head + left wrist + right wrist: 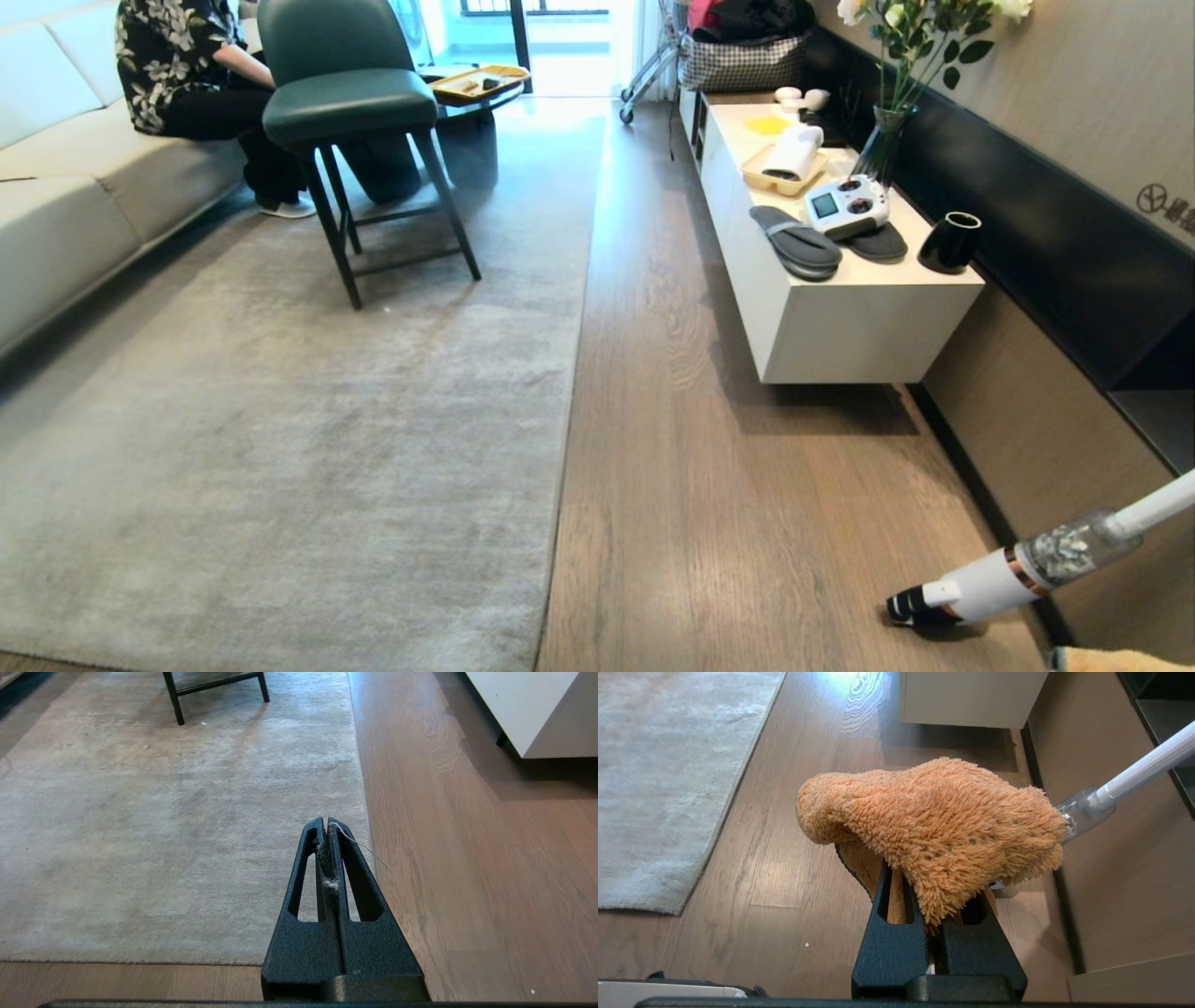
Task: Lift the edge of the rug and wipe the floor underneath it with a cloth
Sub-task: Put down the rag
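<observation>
The rug edge point(571, 373) runs lengthwise along wood floor point(709, 485); left gripper point(326, 823), fingers closed and empty, hangs just beside it, nearer than right gripper point(931, 905) clamping the cloth point(934, 821).

orange cloth point(934, 821) draped; rug edge point(571, 373) flat.

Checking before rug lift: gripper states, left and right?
Left gripper: closed, holding nothing, only lint strands between its fingers, hovering by the rug edge.
Right gripper: closed on the cloth, above the floor.
</observation>
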